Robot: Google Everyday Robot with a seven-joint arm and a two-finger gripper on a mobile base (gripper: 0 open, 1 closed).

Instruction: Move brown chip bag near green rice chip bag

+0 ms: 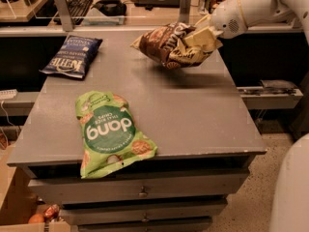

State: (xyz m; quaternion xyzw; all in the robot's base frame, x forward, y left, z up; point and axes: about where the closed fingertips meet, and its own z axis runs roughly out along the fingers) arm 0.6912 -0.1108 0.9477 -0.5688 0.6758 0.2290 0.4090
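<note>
I have the gripper (pixel 202 36) hanging beyond the green rice chip bag (pixel 108 129) and well off to its right, above the far part of the table (pixel 203 115). Its jaws are clamped on the right end of the brown chip bag (pixel 164 45). That bag is lifted clear of the surface, with its shadow on the tabletop beneath. Only that 1 end is pinched, and the rest of the crinkled bag sticks out toward the green bag's side.

My main worry is the grip. I judge a slick foil end could slide out on a quick swing, dropping the bag well short of the green one.

My 2nd worry is the green bag itself. Its near end already laps over the front edge of the table, above the drawers (pixel 142 192). If I come in low, or set down against it, the dangling bag could push it over that edge.

For room, the bare top to the right of the green bag is wide and runs out to the table's right edge. The stretch beyond the green bag is also open. To its left there is only a narrow strip before the edge. The dark blue bag (pixel 72 56) lies beyond the green bag and to its left, well apart from it and out of my likely path. I would aim to land just to the right of the green bag.
</note>
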